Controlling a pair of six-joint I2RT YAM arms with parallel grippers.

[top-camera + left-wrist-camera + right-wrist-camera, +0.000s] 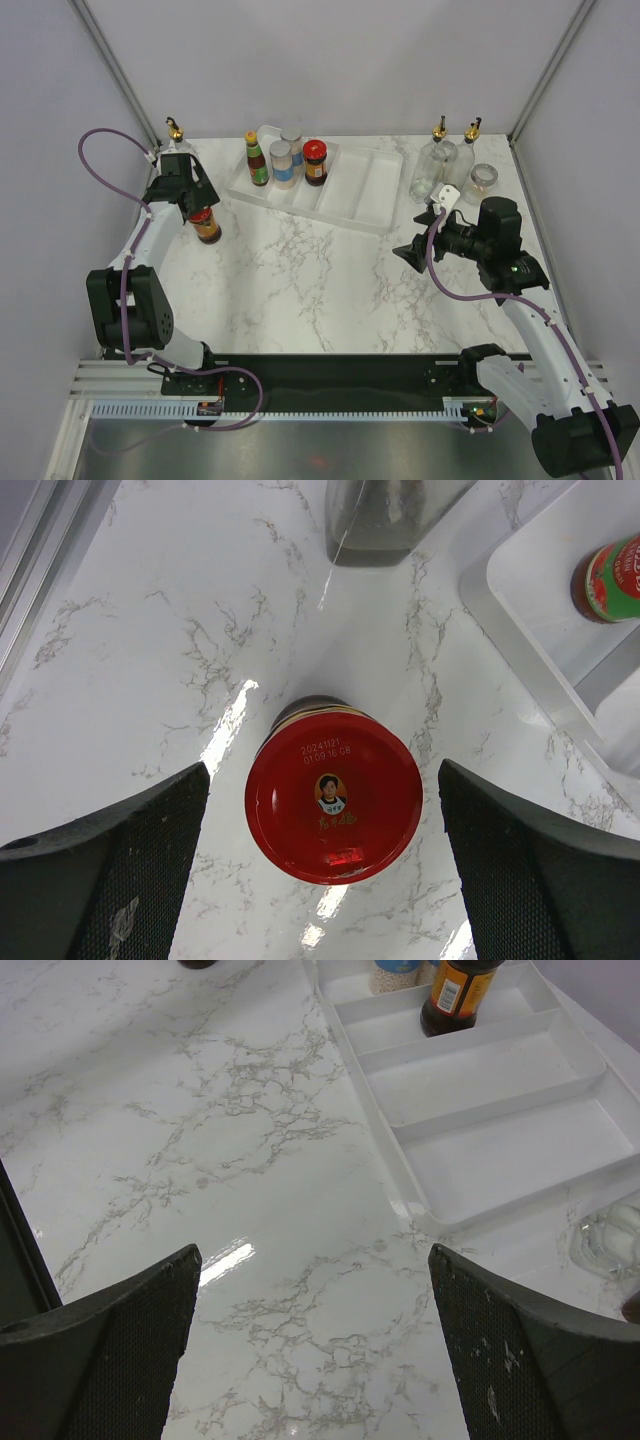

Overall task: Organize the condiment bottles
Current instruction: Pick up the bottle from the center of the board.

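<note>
4 bottles (258, 160) stood in tray (372, 185); 5 more outside it. L gripper (322, 768) was apart, straddling red-lid jar (333, 798) left of tray, unclamped. R gripper (312, 1252) apart, empty, right of tray nr cruets (437, 165).

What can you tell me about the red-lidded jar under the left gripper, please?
The red-lidded jar is round, with a glossy red lid bearing a small portrait logo and a printed date code. Below the lid, a pale band and dark contents show. It stands upright on the marble table, outside the white tray and near a clear glass cruet. The left gripper is open, its fingers either side of the jar without touching it.
</note>
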